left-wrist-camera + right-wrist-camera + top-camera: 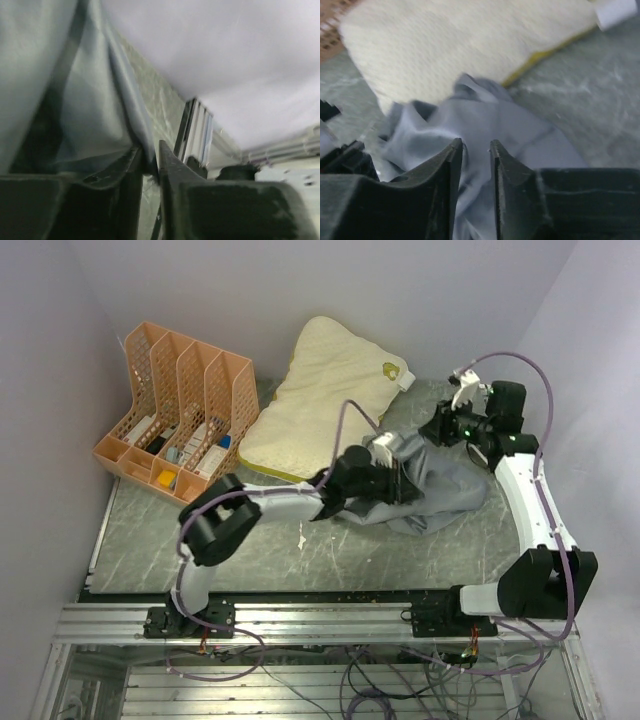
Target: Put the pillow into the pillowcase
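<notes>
The cream-yellow pillow (320,390) lies at the back of the table, with its logo and white tag at the right corner. The blue-grey pillowcase (445,490) lies crumpled in front of it, to the right. My left gripper (395,468) is over the middle of the pillowcase. In the left wrist view it (151,161) is slightly open around a fold of the pillowcase (95,100), which is lifted. My right gripper (447,430) is at the sack's far edge. In the right wrist view it (476,146) is nearly closed and empty, with the pillowcase beyond the jaws, just in front of the pillow (460,45).
An orange slotted file organizer (180,420) with small items stands at the back left, against the pillow's left side. The grey marbled table (150,540) is walled by white panels at the left, back and right. An aluminium rail (300,615) runs along the near edge.
</notes>
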